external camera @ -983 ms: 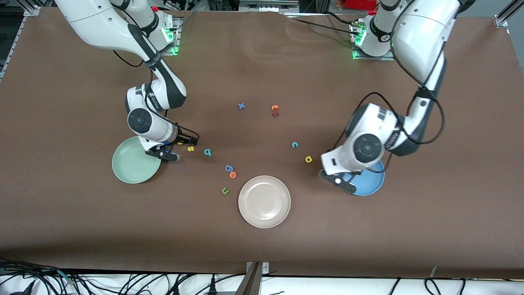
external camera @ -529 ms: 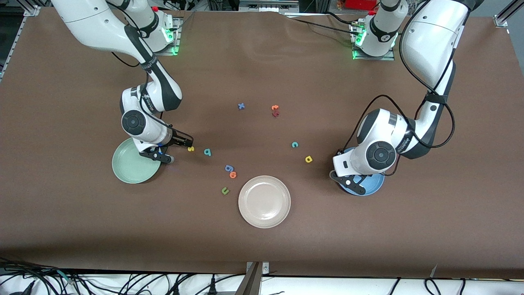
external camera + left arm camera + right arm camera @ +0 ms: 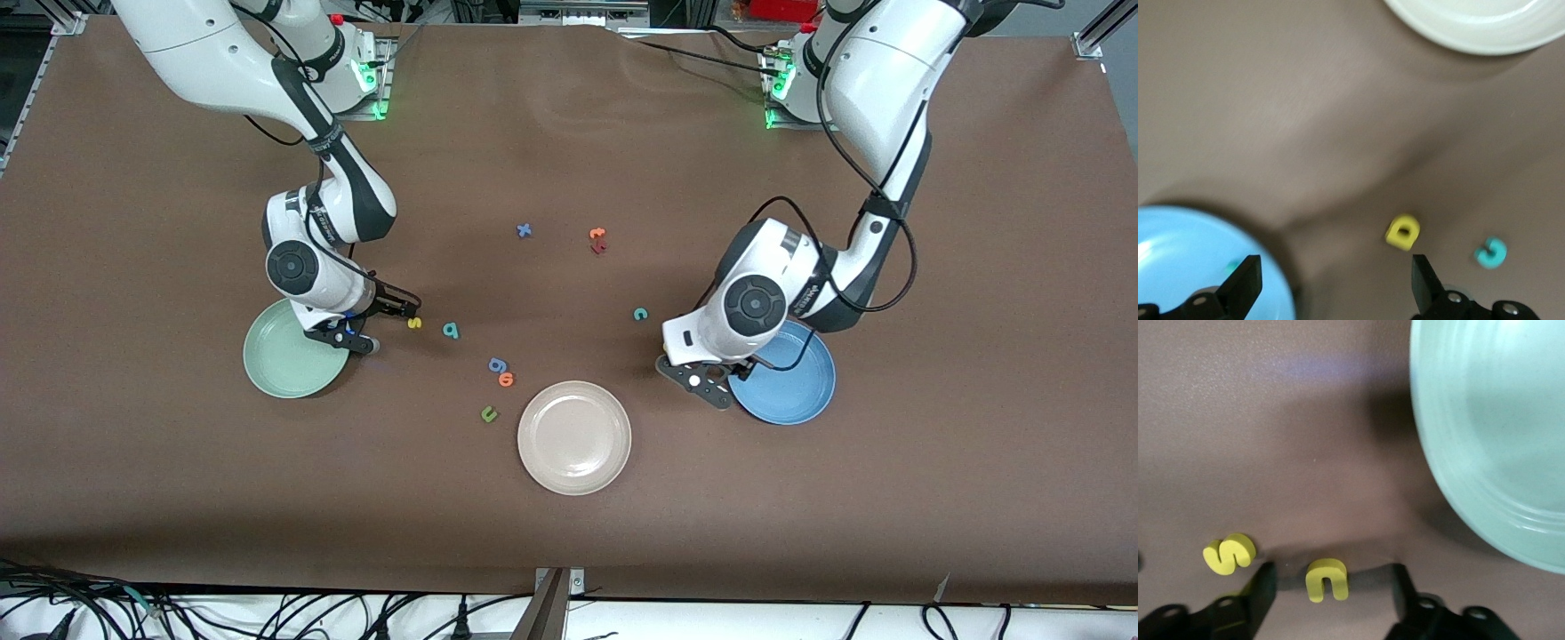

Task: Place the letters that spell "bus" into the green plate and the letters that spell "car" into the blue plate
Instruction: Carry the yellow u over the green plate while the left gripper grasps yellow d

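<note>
My right gripper (image 3: pixel 1331 583) is down at the table beside the green plate (image 3: pixel 280 364). Its fingers straddle the yellow u (image 3: pixel 1327 579) without touching it. The yellow s (image 3: pixel 414 324) and the teal b (image 3: pixel 451 331) lie just past it toward the table's middle. My left gripper (image 3: pixel 1333 270) hangs open at the rim of the blue plate (image 3: pixel 796 382), over bare table. The yellow a (image 3: pixel 1403 231) lies just ahead of one finger, with the teal c (image 3: pixel 640 314) close by. A small teal piece (image 3: pixel 1235 267) lies in the blue plate. The front view hides the u and the a.
A beige plate (image 3: pixel 574 436) sits nearest the front camera. A blue g (image 3: pixel 497 364), an orange letter (image 3: pixel 507 380) and a green u (image 3: pixel 488 413) lie between it and the teal b. A blue x (image 3: pixel 524 230), an orange letter (image 3: pixel 597 234) and a dark red letter (image 3: pixel 598 248) lie nearer the bases.
My left gripper opened and swung off the blue plate toward the yellow a. My right gripper's jaws narrowed around the yellow u after a small shift toward the green plate.
</note>
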You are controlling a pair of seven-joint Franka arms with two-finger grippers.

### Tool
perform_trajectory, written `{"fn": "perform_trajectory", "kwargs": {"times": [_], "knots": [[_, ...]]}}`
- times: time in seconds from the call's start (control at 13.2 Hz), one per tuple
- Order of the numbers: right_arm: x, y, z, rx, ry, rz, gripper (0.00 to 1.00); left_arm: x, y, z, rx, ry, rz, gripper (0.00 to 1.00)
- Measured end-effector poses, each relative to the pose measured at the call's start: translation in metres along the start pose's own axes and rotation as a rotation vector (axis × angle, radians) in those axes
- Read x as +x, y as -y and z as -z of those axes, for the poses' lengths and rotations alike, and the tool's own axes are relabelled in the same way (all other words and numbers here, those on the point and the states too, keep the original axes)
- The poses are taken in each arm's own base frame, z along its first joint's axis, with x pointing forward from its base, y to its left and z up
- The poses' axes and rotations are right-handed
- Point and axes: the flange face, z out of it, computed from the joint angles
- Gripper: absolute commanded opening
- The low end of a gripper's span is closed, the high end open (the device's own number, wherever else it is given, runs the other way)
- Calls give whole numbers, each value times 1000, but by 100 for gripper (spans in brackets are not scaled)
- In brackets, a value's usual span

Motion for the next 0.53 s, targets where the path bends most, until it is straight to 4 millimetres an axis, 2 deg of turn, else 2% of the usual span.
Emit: {"fn": "perform_trajectory", "kwargs": {"times": [0.08,0.15,0.45,0.53], "knots": [[0,2,2,2,-3,3,46,2,-10,-8,-2,-2,-12,53],[-1,3,3,3,-5,5,39,2,-21,-17,-4,8,-16,54],[-3,7,5,7,-8,16,0,1,-60,-49,-8,52,-27,58],[-3,7,5,7,-8,17,0,0,-64,-54,-9,59,-30,58]]}}
